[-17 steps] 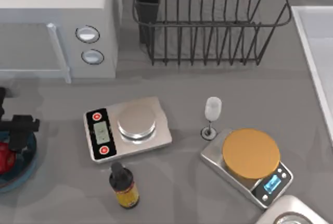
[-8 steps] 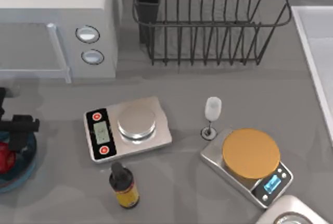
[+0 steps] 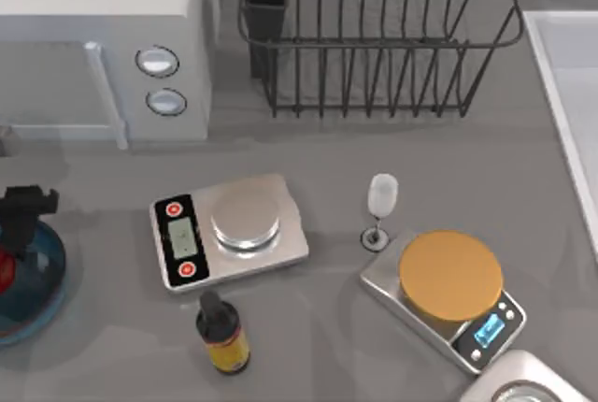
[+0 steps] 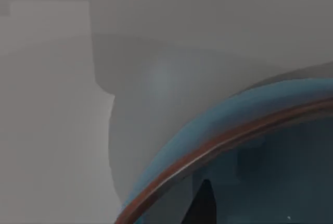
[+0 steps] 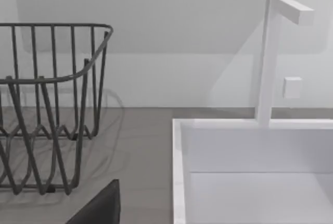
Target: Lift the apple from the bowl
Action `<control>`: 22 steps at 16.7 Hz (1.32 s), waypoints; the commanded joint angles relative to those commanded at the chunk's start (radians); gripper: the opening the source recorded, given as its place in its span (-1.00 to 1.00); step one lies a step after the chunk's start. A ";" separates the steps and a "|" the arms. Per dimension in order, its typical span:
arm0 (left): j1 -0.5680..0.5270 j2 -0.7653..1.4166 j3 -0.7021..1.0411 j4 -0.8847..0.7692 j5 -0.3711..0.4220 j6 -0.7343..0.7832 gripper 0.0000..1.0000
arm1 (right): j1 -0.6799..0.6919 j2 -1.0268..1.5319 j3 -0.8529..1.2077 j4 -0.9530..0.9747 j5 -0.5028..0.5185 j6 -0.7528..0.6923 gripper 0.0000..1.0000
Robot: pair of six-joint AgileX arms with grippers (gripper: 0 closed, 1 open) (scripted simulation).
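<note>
**Left gripper over the bowl's far rim**

The left gripper (image 3: 26, 220) is hovering above the blue bowl (image 3: 45, 280) at the table's left edge; its grip cannot be told. The apple (image 3: 5, 269) is right at the gripper. The grey table (image 3: 327, 346) is carrying two scales, with a dish rack (image 3: 374, 37) behind.
</note>
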 joint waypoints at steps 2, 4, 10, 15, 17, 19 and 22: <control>0.024 0.001 0.093 -0.109 0.014 -0.017 -1.00 | 0.000 0.000 0.000 0.000 0.000 0.000 1.00; 0.042 0.001 0.211 -0.246 0.024 -0.031 -1.00 | 0.000 0.000 0.000 0.000 0.000 0.000 1.00; 0.023 -0.023 0.619 -0.696 0.017 -0.028 -1.00 | 0.000 0.000 0.000 0.000 0.000 0.000 1.00; -0.041 -0.052 0.855 -0.900 -0.016 0.007 -1.00 | 0.000 0.000 0.000 0.000 0.000 0.000 1.00; -0.052 -0.060 0.878 -0.916 -0.022 0.013 -1.00 | 0.000 0.000 0.000 0.000 0.000 0.000 1.00; -0.052 -0.060 0.878 -0.916 -0.022 0.013 -1.00 | 0.000 0.000 0.000 0.000 0.000 0.000 1.00; -0.049 -0.055 0.877 -0.913 -0.021 0.011 -1.00 | 0.000 0.000 0.000 0.000 0.000 0.000 1.00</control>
